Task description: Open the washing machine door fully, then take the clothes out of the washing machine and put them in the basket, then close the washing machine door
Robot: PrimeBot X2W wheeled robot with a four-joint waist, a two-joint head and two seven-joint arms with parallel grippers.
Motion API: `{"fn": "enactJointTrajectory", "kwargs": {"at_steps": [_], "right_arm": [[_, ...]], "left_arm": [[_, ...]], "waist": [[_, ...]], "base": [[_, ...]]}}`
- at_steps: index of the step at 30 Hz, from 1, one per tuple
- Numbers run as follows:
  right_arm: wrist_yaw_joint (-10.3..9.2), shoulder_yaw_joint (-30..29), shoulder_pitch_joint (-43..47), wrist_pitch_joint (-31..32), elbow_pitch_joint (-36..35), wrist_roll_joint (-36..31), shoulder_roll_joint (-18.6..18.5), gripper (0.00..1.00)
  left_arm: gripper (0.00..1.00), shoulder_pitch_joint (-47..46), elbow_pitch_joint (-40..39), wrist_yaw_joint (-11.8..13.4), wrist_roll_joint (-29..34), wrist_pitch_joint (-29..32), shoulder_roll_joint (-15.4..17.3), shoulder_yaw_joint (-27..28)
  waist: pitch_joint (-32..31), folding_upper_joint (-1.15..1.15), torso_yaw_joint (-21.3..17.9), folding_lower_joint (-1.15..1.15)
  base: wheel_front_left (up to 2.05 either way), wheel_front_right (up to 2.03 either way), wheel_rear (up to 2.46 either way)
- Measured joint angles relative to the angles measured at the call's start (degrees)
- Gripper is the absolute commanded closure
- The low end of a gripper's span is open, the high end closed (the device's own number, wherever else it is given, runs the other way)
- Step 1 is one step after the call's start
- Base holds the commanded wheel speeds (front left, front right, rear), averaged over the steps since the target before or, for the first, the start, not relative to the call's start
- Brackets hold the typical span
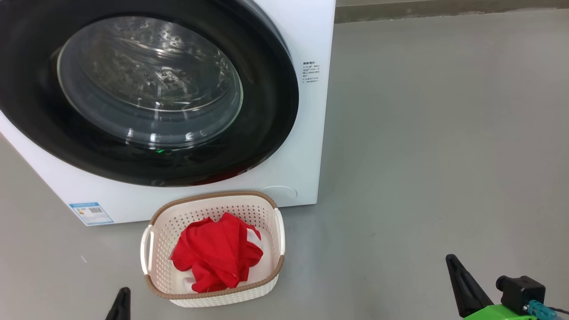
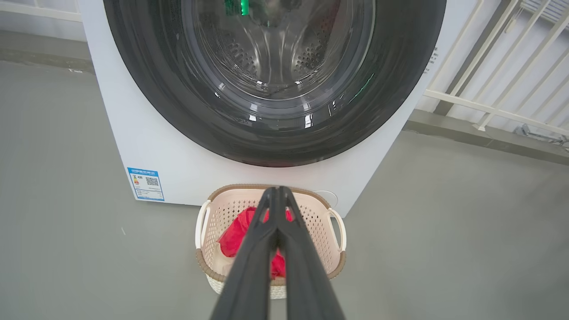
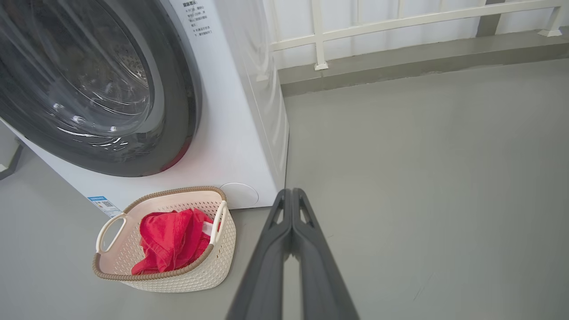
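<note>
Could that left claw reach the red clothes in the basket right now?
Probably yes. The clothes lie heaped in the open-topped basket, with nothing over them, but the left claw points over them toward the washing machine. It is shut, so it would have to open first.

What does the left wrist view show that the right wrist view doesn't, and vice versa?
Left wrist view: the left hand, fingers shut, crossing in front of the basket, and the washing machine door seen nearly face-on. Right wrist view: the right hand, shut, over bare floor, and the side panel of the washing machine. Both: the door closed, red clothes in the basket, the blue label, a white railing.
</note>
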Motion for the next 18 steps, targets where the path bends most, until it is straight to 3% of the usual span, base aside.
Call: {"fn": "enactJointTrajectory", "kwargs": {"at_steps": [18], "right_arm": [[0.0,-0.92,-0.08,2.92,-0.85,10.51,0.16,1.0]], "left_arm": [[1.0,-0.31,0.02,0.0,-10.35,2.96,-0.48,0.04]], "waist": [[-0.09,0.0,0.65,-0.04]], "base": [[0.0,0.0,0.0]]}}
